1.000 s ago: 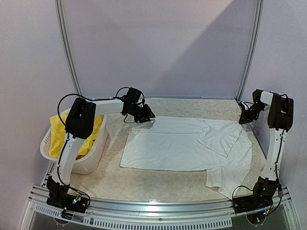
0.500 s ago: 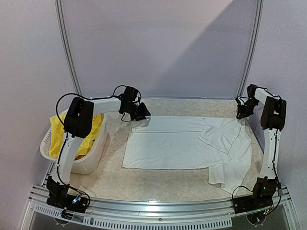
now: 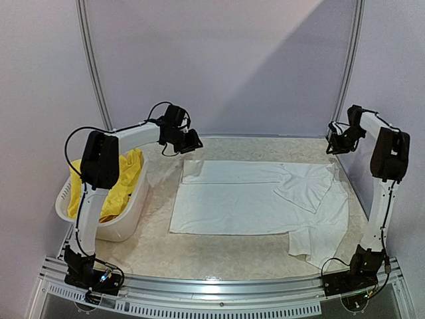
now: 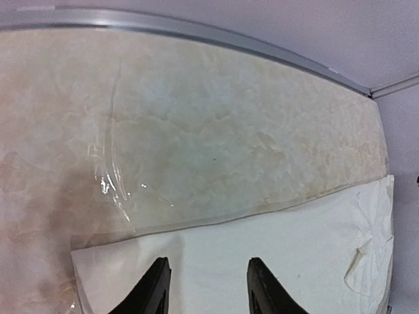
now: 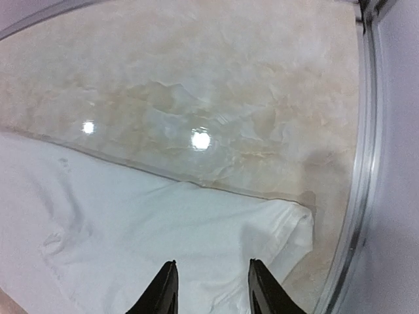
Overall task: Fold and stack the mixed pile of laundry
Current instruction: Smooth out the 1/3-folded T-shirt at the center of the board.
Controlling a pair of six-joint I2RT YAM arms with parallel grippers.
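A white T-shirt (image 3: 252,199) lies spread flat on the table, a sleeve folded over at its right part. It also shows in the left wrist view (image 4: 262,248) and the right wrist view (image 5: 131,229). My left gripper (image 3: 192,141) is open and empty above the shirt's far left corner; in its own view (image 4: 206,275) the black fingers (image 4: 157,284) hang apart over the cloth. My right gripper (image 3: 332,145) is open and empty above the shirt's far right corner, seen in its own view (image 5: 211,278). Yellow shorts (image 3: 113,186) lie in the basket. The navy and pink pieces are out of view.
A white slotted plastic basket (image 3: 123,222) stands at the left of the table. A metal rail (image 4: 196,29) and the grey back wall bound the far edge. A frame post (image 5: 363,163) runs along the right side. The table top is beige marble-patterned.
Both grippers have let go of the shirt's far corners and lifted back toward the wall. The shirt has settled flat, slightly shifted.
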